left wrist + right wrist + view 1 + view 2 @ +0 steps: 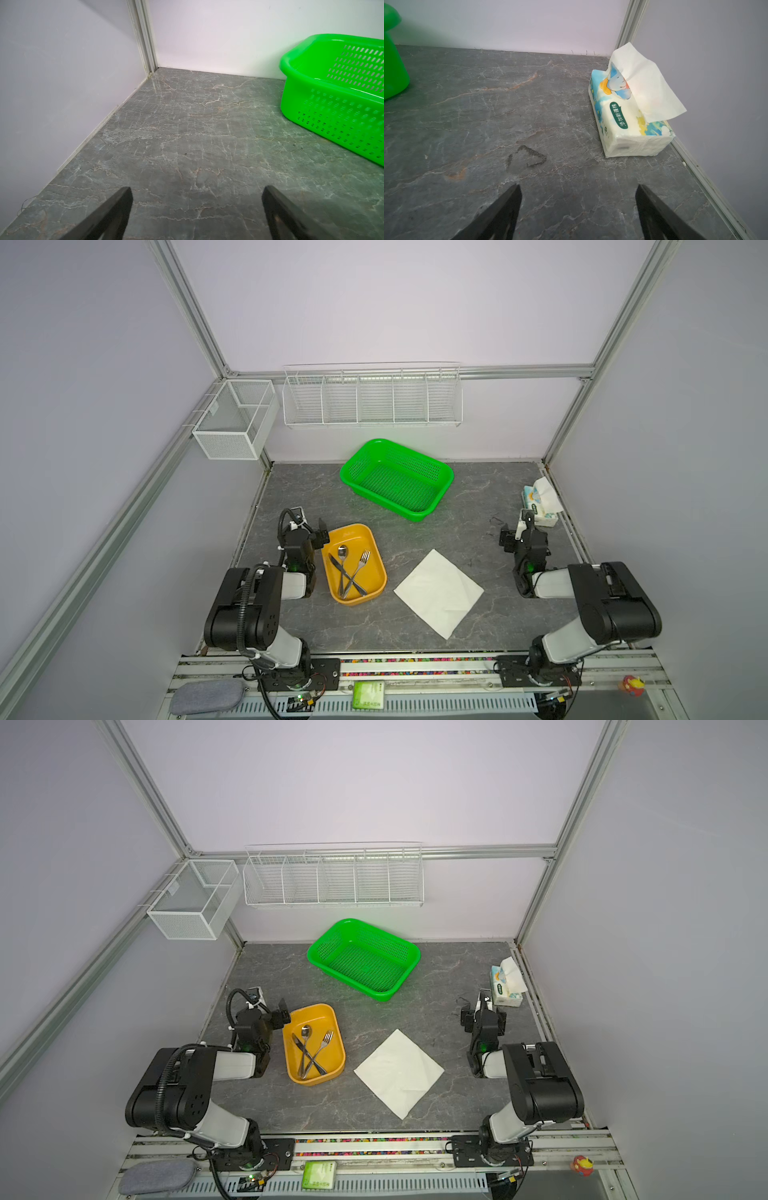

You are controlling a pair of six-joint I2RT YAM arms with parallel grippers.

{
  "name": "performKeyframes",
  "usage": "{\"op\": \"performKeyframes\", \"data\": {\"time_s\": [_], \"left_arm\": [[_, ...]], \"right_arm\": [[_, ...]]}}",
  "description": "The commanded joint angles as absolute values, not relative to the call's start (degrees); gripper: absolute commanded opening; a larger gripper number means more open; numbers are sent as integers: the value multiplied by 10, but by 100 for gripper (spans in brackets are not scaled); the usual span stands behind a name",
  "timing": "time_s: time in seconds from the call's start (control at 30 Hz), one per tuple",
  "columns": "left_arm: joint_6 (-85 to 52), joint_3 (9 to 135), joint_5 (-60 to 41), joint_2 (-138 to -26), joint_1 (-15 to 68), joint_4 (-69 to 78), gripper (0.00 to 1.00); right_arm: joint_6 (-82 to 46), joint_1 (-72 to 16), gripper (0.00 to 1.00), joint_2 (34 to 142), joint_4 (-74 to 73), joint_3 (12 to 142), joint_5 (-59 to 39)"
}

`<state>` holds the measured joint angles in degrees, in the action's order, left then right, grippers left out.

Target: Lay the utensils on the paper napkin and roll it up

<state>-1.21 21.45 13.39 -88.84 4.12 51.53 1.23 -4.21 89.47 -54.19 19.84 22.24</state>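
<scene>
The utensils lie crossed in a yellow tray [353, 527] at the front left: a spoon [343, 551], a fork [364, 558] and a knife [335, 563], seen in both top views, spoon [306, 1031]. The white paper napkin [438, 593] [399, 1073] lies flat to the tray's right, turned like a diamond, with nothing on it. My left gripper [300, 517] [196, 191] hangs open over bare tabletop just left of the tray's far end. At the right, my right gripper [524, 517] [578, 188] is also open and empty, a short way from a tissue pack.
A green perforated basket [451, 479] [291, 68] stands at the back middle. The blue-and-white tissue pack [540, 502] [629, 116] sits against the right wall. White wire racks [372, 398] hang on the back wall, and a mesh box [232, 418] on the left wall.
</scene>
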Motion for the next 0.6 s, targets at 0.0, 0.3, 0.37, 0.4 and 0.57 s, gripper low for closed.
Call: {"op": "performKeyframes", "data": {"time_s": [0.0, 0.3, 0.37, 0.4, 0.57], "left_arm": [[-3, 228, 127, -889, 38, 515, 98], [-3, 227, 127, -889, 38, 514, 98], [-3, 227, 127, -889, 38, 514, 99], [-3, 227, 127, -889, 38, 514, 99], [-3, 227, 127, -889, 38, 514, 98]], "right_arm": [[7, -39, 89, 884, -544, 204, 220], [4, -36, 89, 883, -539, 205, 215], [4, -36, 89, 884, -540, 205, 214], [4, -35, 89, 884, -539, 205, 214], [4, -35, 89, 884, -539, 205, 214]]}}
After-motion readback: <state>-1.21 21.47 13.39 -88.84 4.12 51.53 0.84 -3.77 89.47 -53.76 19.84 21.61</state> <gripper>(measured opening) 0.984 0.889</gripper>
